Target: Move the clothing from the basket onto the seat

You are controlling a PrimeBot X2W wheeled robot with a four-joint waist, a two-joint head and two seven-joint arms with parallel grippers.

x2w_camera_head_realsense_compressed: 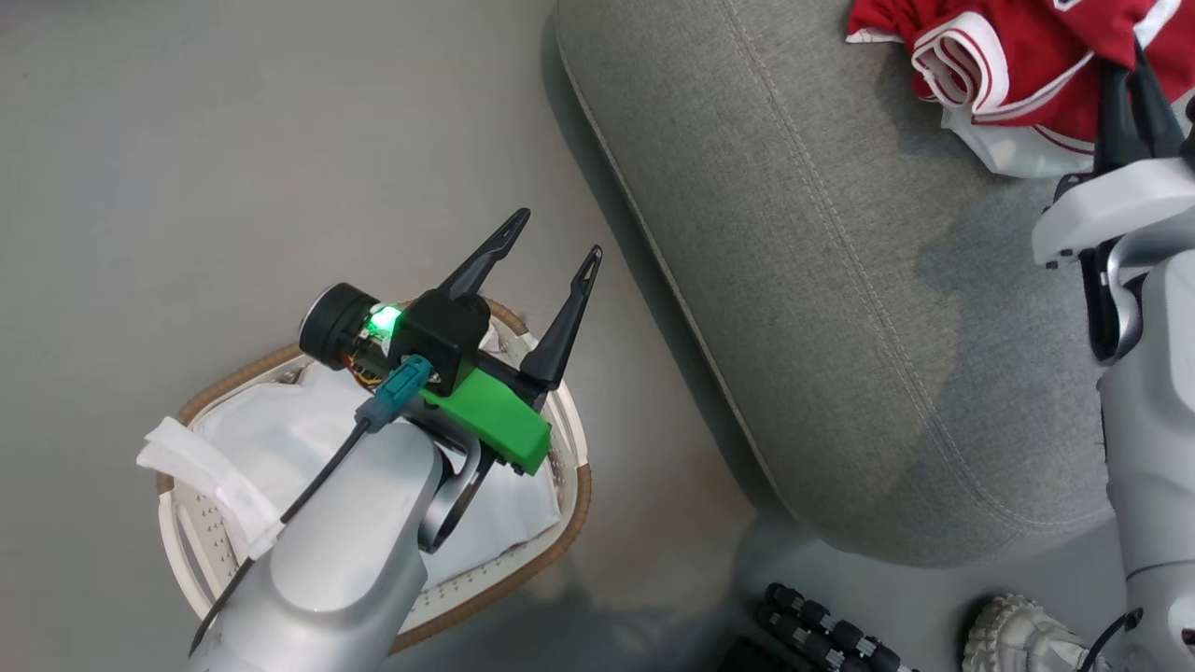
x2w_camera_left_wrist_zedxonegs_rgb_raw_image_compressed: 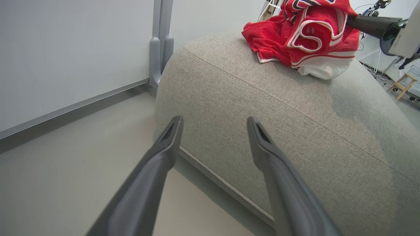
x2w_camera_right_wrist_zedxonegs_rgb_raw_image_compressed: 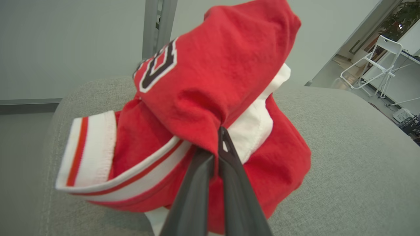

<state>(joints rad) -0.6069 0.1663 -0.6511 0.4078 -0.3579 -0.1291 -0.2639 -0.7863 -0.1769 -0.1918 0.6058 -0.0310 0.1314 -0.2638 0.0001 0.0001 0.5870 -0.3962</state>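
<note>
"How far along was it?"

"Not nearly done. The red soft-fabric jerseys with white striped trim lay heaped on the large grey fabric sofa seat, with the right hand pinched shut on a fold."

"And the oval white perforated plastic basket with a brown woven rim?"

"It held a white liner and no red that could be seen, though the forearm hid part. The left hand hung over it, fingers spread and empty. More than letting go seemed to be left."
</note>
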